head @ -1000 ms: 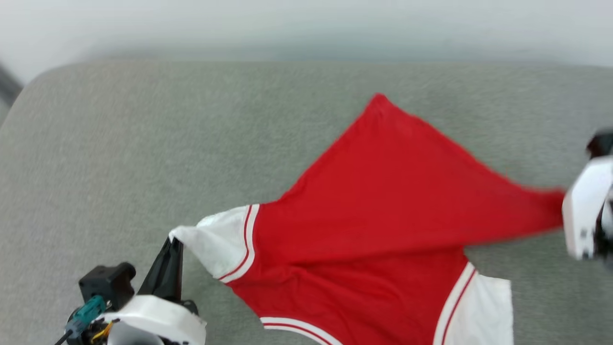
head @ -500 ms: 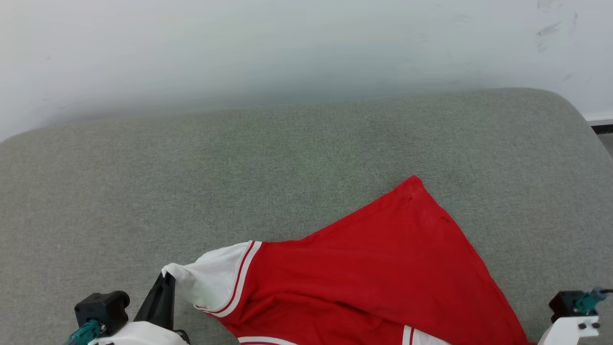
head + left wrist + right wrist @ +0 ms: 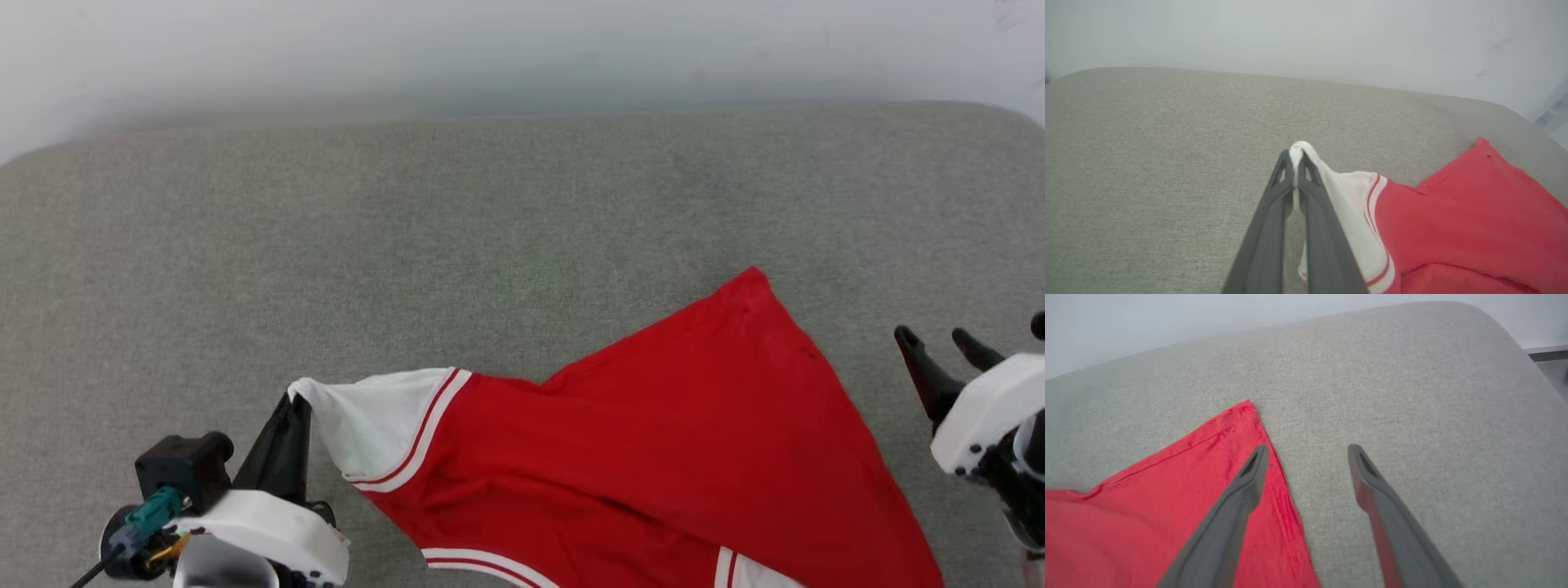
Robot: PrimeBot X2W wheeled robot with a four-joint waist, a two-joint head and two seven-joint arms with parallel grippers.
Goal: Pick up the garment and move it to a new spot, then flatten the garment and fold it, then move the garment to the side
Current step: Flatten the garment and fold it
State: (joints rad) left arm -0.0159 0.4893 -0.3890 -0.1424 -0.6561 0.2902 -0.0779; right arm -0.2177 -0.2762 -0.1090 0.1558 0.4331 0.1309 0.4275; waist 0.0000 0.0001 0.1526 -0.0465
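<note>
Two fingers of the left gripper [image 3: 295, 408] are pressed shut on the tip of the jersey's [image 3: 653, 441] white sleeve. The right gripper [image 3: 939, 341] is held wide apart, empty, beside the red side edge. The jersey is laid across the near right part of the grey cushion [image 3: 408, 245].
</note>
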